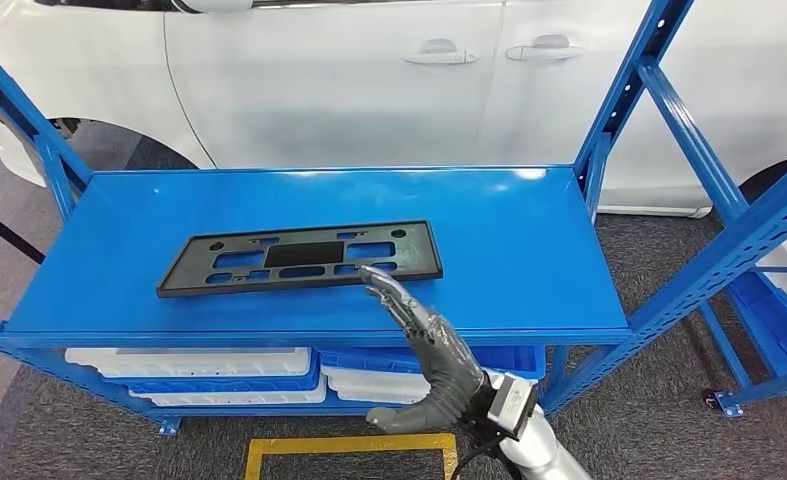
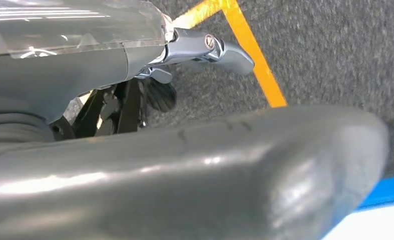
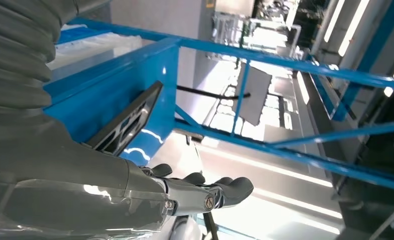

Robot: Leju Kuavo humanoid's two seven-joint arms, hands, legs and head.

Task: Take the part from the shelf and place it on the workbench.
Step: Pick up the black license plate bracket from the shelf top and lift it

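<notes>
A flat black rectangular part (image 1: 299,258) with several cut-outs lies on the blue shelf top (image 1: 509,240), left of centre. My right hand (image 1: 424,340) reaches up over the shelf's front edge with fingers stretched out and apart, holding nothing. Its fingertips (image 1: 377,278) are at the part's near long edge; I cannot tell whether they touch it. In the right wrist view the part (image 3: 129,120) lies beyond the fingers (image 3: 220,190). In the left wrist view my left hand (image 2: 184,165) hangs over the carpet, its fingers (image 2: 220,50) apart and holding nothing.
Blue shelf uprights (image 1: 619,110) and a slanted brace (image 1: 704,150) stand at the right, another upright (image 1: 29,140) at the left. White and blue bins (image 1: 199,372) sit on the lower level. A white car (image 1: 369,80) is behind. Yellow tape (image 1: 349,445) marks the carpet.
</notes>
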